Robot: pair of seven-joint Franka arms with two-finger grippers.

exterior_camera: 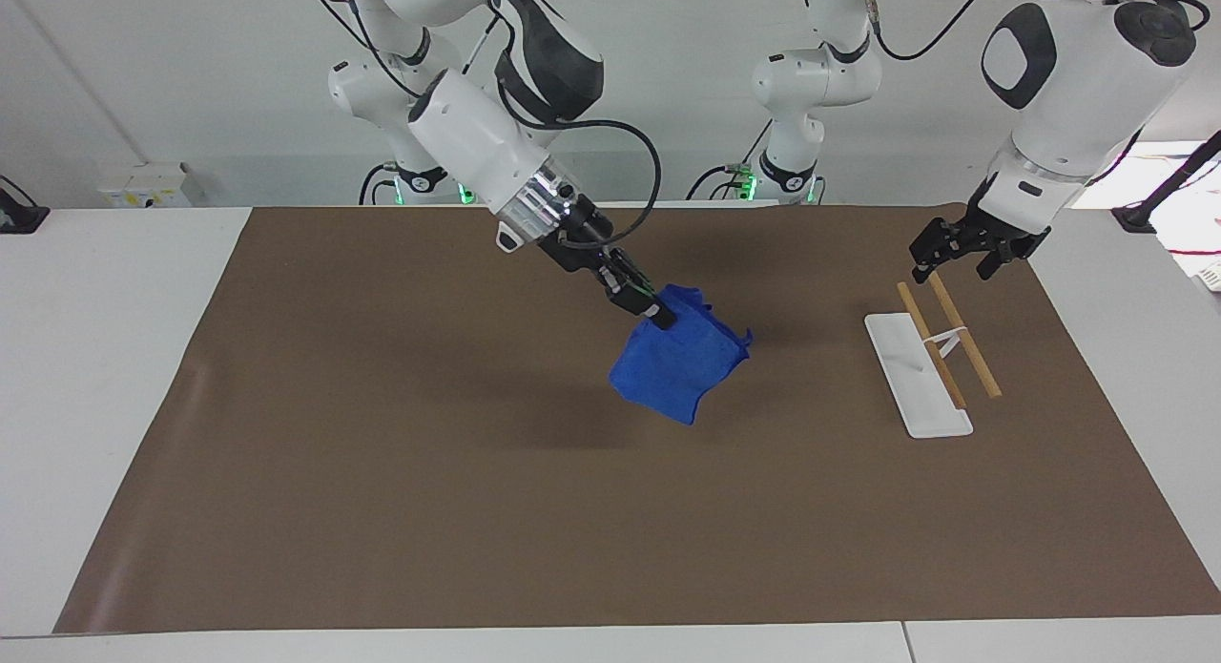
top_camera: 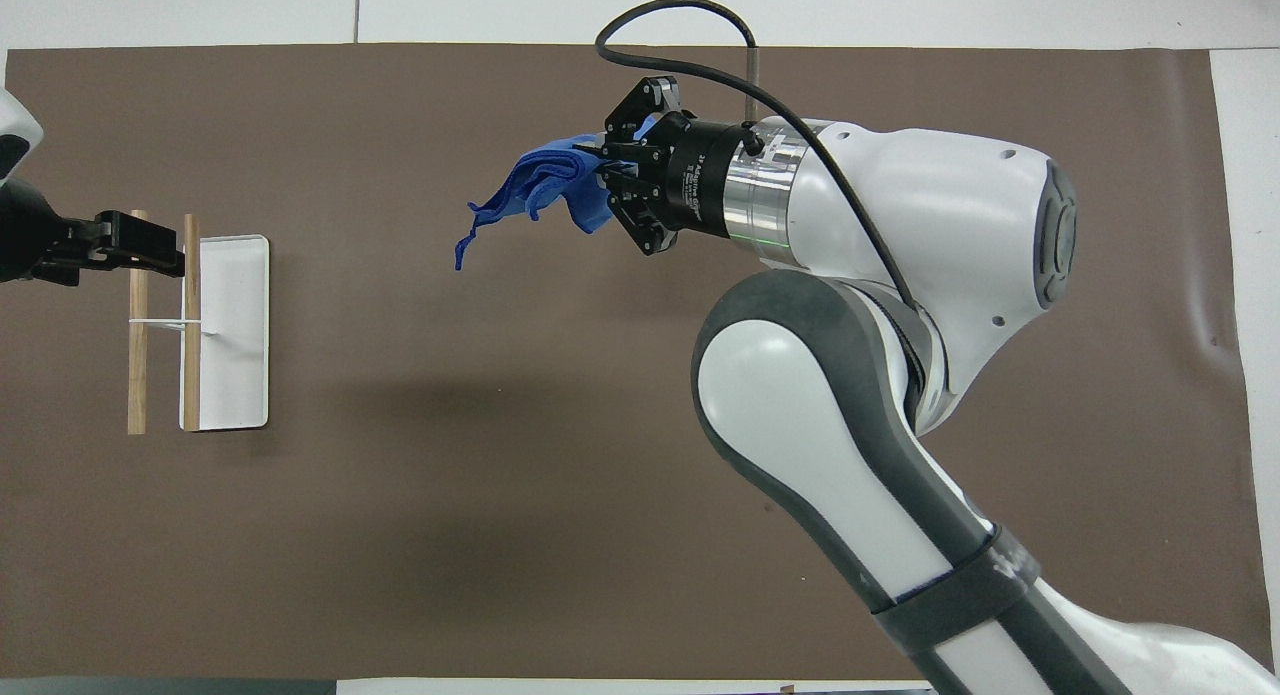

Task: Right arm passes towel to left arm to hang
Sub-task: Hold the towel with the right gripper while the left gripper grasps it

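Right arm holds the towel in the air over the middle of the surface.

The brown mat (exterior_camera: 382, 453) covers most of the surface. The right gripper (exterior_camera: 658, 316) hangs over its middle, jaws clamped on the top edge of the towel (exterior_camera: 677, 367), which dangles crumpled clear of the mat. Toward the left arm's end stands a white rack (exterior_camera: 916, 372) with two wooden rods. The left gripper (exterior_camera: 954, 258) waits over the rods' ends nearer the robots; its jaws are open.
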